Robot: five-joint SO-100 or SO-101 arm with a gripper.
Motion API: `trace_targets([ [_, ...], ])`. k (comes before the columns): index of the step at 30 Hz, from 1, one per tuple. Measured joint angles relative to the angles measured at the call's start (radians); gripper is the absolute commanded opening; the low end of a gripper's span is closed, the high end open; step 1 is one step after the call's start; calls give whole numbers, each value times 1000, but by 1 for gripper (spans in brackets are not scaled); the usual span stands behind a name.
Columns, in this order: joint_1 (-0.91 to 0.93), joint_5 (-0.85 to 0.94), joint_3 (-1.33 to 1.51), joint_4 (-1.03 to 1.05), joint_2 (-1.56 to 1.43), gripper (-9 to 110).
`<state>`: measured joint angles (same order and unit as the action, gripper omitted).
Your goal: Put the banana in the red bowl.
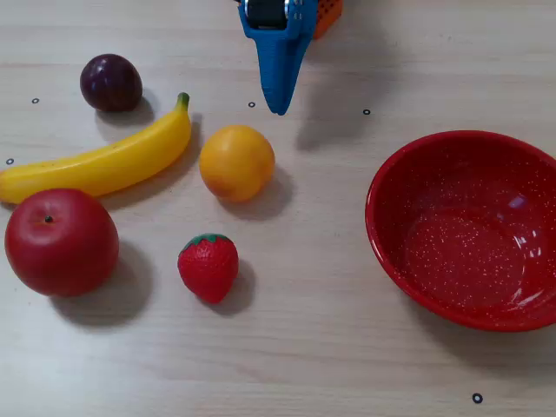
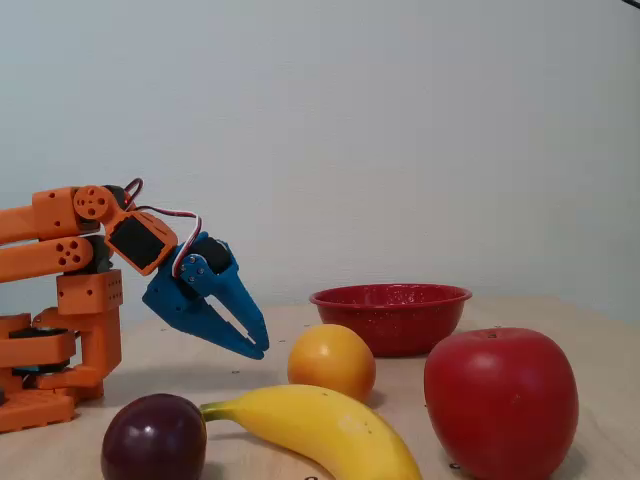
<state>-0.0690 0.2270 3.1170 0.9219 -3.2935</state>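
Note:
The yellow banana [image 1: 104,165] lies on the wooden table at the left in a fixed view from above, its green stem tip pointing up-right. In the low fixed view the banana [image 2: 330,425] is in the foreground. The red bowl [image 1: 469,243] sits empty at the right, and in the low view the red bowl [image 2: 390,315] stands behind the fruit. My blue gripper [image 1: 278,109] hangs above the table at the top centre, tip down, to the right of the banana's stem and apart from it. In the low view the gripper [image 2: 258,350] has its jaws slightly apart, holding nothing.
A dark plum [image 1: 111,82] lies above the banana, an orange fruit [image 1: 236,162] just right of it, a red apple [image 1: 61,241] below it, and a strawberry [image 1: 208,267] lower centre. The orange arm base [image 2: 60,340] stands at the left.

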Motion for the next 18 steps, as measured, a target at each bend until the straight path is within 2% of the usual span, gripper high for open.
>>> trace_targets([
  [2,3,17,0,0,0,0],
  [5,103,61,0,0,-2,0],
  [18,103,61,0,0,-2,0],
])
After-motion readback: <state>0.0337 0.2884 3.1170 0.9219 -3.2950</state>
